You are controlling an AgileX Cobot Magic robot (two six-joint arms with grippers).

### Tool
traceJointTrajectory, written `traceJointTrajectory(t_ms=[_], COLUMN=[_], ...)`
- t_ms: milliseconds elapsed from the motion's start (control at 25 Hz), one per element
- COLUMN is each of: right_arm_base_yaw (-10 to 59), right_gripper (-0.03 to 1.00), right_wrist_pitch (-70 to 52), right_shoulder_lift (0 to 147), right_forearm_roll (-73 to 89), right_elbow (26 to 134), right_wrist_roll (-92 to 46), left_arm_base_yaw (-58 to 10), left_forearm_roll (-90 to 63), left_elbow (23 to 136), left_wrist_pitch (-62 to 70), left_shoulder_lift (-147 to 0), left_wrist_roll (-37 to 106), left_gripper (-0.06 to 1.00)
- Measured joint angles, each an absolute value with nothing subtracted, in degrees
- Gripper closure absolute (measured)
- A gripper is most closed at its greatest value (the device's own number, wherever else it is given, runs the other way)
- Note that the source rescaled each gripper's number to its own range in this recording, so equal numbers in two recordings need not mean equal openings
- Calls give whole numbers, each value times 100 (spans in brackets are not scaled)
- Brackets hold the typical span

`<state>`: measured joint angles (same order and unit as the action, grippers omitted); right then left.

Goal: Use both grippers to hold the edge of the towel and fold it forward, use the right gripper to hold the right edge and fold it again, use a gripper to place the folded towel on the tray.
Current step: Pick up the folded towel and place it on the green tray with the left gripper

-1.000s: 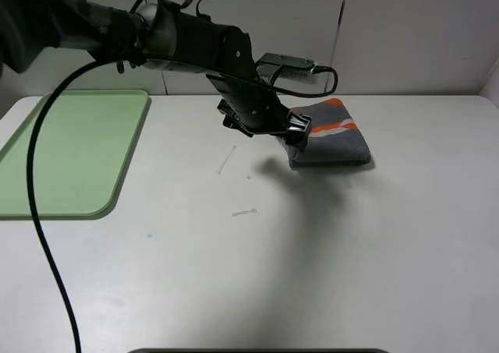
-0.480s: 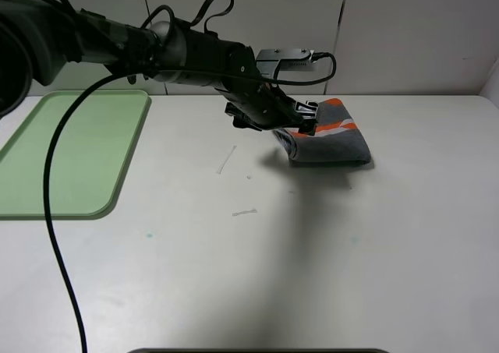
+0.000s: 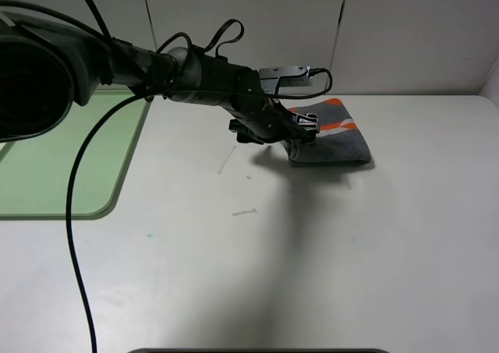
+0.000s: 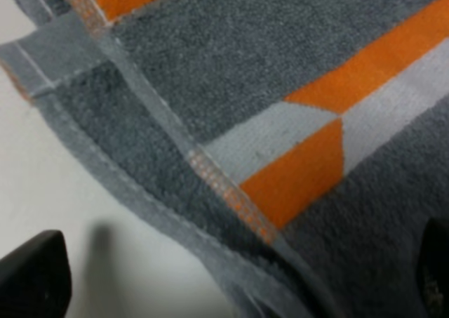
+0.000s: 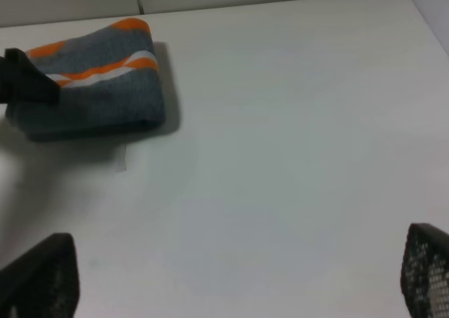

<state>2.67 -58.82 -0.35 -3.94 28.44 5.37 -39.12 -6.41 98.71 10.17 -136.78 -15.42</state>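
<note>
White table [image 3: 312, 252], folded striped towel [image 3: 341, 140] beneath the left pincer [image 3: 301, 129]

Robot lab or test cell. Plain white counter [image 3: 327, 267] filling the frame, pale panelled wall [image 3: 413, 33] across the top, black cabled arm [image 3: 195, 76] extending from the upper left.

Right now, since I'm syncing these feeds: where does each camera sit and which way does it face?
Exterior high: high off the arms, looking down on the table, tray and towel; shows the left arm, left gripper at the towel.
Left wrist: close above the towel's striped hem; its spread fingertips show.
Right wrist: set back, facing the towel across bare table; right gripper's fingertips show.
Shared: all see the towel; exterior and right wrist both see the left gripper.
</note>
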Motion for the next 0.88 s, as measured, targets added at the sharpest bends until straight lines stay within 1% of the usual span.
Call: traceJointTrajectory(t_ms=[480,600,680,760,880], right_arm_base_yaw=[267,267,267,267,267], right_gripper=[-3,-3,-3,-3,-3], right_wrist_pitch=[-5882,-5882,-5882,-5882,-5882], right_shoulder_lift=[-35,-35,-35,-35,-35], right_forearm_roll=[-394,-394,-394,-394,-394], right_elbow=[2844,2844,2844,2844,2844], right_wrist_roll=[537,537,537,537,537], left_arm_base_yaw=[-3931,-3942,-3952,-3960,-3960], left_forearm_roll=[-629,-629,-629,-629,-635], left_elbow=[9898,9898,9898,9898,9898], left_wrist_pitch=[701,670,671,670,687], left_shoulder_lift=[-13899,-13905,-13916,-13928,-13933], left_wrist_roll=[-1555,-1555,-1555,-1555,-1560], left_gripper=[-6,-2,4,13,30])
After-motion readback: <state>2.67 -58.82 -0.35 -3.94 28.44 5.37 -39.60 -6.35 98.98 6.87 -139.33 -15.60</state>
